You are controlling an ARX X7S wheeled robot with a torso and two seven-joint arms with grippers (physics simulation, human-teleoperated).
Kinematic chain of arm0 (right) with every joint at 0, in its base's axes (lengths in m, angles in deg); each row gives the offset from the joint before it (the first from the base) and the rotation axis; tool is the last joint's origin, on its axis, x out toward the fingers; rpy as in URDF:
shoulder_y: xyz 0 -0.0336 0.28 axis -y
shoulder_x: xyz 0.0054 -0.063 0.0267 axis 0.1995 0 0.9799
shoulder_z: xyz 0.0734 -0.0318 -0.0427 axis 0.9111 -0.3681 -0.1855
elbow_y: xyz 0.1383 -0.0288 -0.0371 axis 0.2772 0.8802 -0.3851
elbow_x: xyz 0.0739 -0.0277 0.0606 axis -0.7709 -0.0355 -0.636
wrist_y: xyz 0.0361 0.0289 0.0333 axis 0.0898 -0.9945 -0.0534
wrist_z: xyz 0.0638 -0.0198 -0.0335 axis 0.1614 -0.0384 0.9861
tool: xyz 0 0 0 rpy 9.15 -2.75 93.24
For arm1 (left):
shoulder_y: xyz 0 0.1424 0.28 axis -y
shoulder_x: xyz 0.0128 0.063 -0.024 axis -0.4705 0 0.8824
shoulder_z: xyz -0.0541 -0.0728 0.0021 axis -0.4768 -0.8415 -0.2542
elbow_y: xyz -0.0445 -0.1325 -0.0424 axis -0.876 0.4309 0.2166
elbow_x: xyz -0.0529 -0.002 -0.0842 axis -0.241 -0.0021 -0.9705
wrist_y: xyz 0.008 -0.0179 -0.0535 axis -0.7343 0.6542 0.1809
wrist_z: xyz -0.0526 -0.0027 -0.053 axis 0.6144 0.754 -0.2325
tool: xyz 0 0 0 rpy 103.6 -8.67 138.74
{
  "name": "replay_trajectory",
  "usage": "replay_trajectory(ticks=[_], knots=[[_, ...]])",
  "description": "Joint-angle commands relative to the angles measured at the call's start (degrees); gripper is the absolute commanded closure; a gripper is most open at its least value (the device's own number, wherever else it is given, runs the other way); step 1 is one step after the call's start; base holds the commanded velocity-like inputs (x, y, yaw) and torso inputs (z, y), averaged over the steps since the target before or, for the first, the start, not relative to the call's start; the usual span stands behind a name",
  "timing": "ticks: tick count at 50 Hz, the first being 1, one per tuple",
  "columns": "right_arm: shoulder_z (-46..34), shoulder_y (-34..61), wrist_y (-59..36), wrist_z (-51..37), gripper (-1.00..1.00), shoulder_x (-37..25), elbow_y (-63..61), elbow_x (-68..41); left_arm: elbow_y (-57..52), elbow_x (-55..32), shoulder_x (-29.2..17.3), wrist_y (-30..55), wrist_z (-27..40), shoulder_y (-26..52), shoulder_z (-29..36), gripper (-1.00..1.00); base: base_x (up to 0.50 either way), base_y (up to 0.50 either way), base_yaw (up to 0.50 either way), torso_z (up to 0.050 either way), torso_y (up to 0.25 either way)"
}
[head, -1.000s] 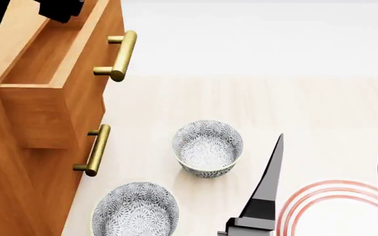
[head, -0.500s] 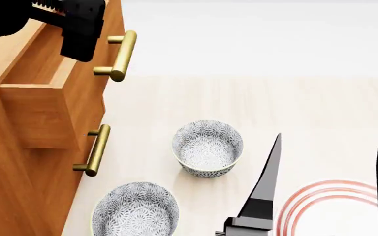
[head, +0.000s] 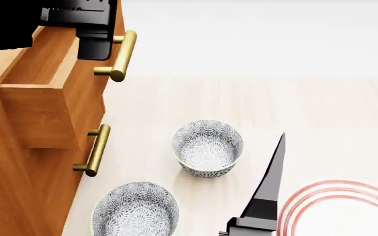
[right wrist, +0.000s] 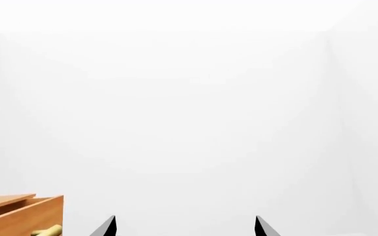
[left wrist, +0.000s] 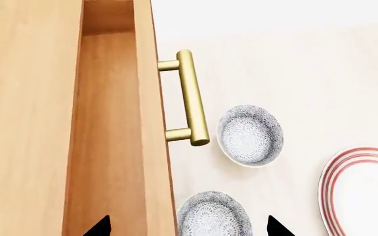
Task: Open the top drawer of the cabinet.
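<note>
The cabinet (head: 25, 162) fills the left of the head view. Its top drawer (head: 51, 103) stands pulled out, with the hollow inside (left wrist: 107, 137) showing from above. The brass bar handle (head: 120, 55) (left wrist: 190, 96) sits on the drawer's flat front. My left gripper (head: 92, 42) (left wrist: 189, 227) hovers above the drawer's front edge, open, touching nothing; the handle lies ahead of its fingertips (left wrist: 100, 227). My right gripper (head: 330, 184) (right wrist: 183, 227) is open and empty, low at the right over the floor, far from the cabinet.
A second drawer's brass handle (head: 96, 150) sits below the open one. Two patterned bowls (head: 207, 147) (head: 135, 211) stand on the pale floor beside the cabinet. A red-ringed white plate (head: 333, 206) lies under my right gripper. White walls stand behind.
My left gripper has swung in from the upper left corner to above the drawer's front, close to the handle. The drawer has stayed where it was. The right gripper has barely shifted.
</note>
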Motion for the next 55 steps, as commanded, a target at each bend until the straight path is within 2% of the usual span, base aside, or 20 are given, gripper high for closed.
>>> replay_trajectory(ticks=[1, 3, 9, 11, 16, 18, 22, 27, 39, 55], knots=[[1.3, 0.1, 0.8, 1.0, -1.0, 0.6, 0.0, 0.3, 1.9, -6.5, 1.8, -3.0, -1.5, -0.4, -0.8, -1.0, 0.0, 0.0, 0.0, 0.0, 0.0], [1.4, 0.1, 0.9, 1.0, -1.0, 0.5, 0.1, 0.2, 0.4, -7.5, 1.8, -3.5, -0.7, -1.3, -0.8, -1.0, 0.0, 0.0, 0.0, 0.0, 0.0], [1.5, -0.1, 1.3, 0.7, -1.0, 0.1, 0.0, 0.0, 4.5, -3.7, 2.9, -2.8, -6.2, 0.7, 0.5, -1.0, 0.0, 0.0, 0.0, 0.0, 0.0], [1.6, -0.2, 1.2, 0.4, -1.0, 0.0, -0.2, -0.2, 1.5, -3.6, 2.4, -3.5, -5.8, -1.7, 0.3, -1.0, 0.0, 0.0, 0.0, 0.0, 0.0], [1.5, 0.0, 1.3, 0.0, -1.0, -0.3, -0.3, -0.5, 1.1, 0.0, 2.8, -3.1, -9.5, -1.8, 1.3, -1.0, 0.0, 0.0, 0.0, 0.0, 0.0], [1.5, -0.2, 1.8, 0.1, -1.0, -0.4, 0.0, -0.4, 5.0, 3.6, 3.6, -1.4, -14.2, 1.2, 3.0, -1.0, 0.0, 0.0, 0.0, 0.0, 0.0], [1.9, -0.6, 2.2, -0.1, -1.0, -0.8, -0.2, -0.7, 3.0, 12.5, 3.5, -0.9, -24.3, 2.1, 5.9, -1.0, 0.0, 0.0, 0.0, 0.0, 0.0], [2.3, -0.8, 2.5, -0.6, -1.0, -1.2, -0.4, -0.9, 3.0, 19.9, 3.7, -1.5, -32.9, 2.7, 9.6, -1.0, 0.0, 0.0, 0.0, 0.0, 0.0], [1.6, -0.5, 3.1, -0.9, -1.0, -1.7, 0.2, -1.0, 6.9, 25.7, 4.5, -3.2, -41.4, 2.5, 13.8, -1.0, 0.0, 0.0, 0.0, 0.0, 0.0], [1.2, -0.8, 4.1, -1.1, -1.0, -2.1, 0.8, -0.9, 10.1, 28.8, 5.4, -4.8, -48.2, 2.1, 16.5, -1.0, 0.0, 0.0, 0.0, 0.0, 0.0]])
